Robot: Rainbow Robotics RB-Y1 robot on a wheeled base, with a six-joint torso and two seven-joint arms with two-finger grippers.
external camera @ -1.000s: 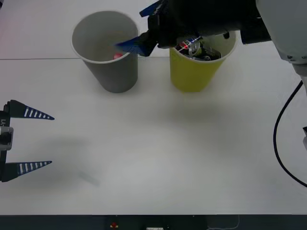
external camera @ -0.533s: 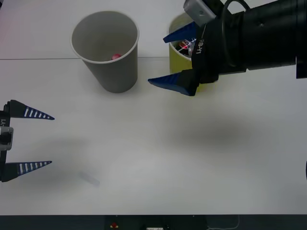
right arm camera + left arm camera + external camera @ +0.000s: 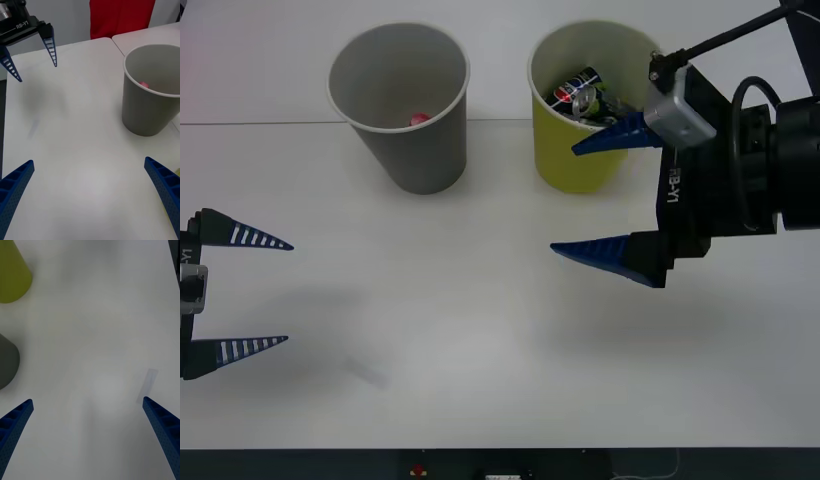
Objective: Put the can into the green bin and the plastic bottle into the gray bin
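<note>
The gray bin [image 3: 408, 130] stands at the back left of the table, and the red cap of the plastic bottle [image 3: 419, 118] shows inside it. To its right stands the green bin [image 3: 575, 150] with a crushed can [image 3: 583, 95] inside. My right gripper [image 3: 588, 198] hangs open and empty just in front of the green bin, above the table. Its wrist view shows the gray bin [image 3: 150, 101] with the red cap [image 3: 143, 84] inside. My left gripper [image 3: 265, 292] is parked open at the table's left edge; it appears far off as the left gripper [image 3: 32, 56] in the right wrist view.
A strip of clear tape [image 3: 366, 373] lies on the white table [image 3: 480, 340] near the front left, and the tape [image 3: 147, 385] shows ahead of the left fingers. A seam [image 3: 260, 122] crosses the table behind the bins. A red panel [image 3: 122, 17] stands beyond the table.
My right gripper has drawn back from over the gray bin, moving right and toward the front, past the green bin. The left arm has not moved.
</note>
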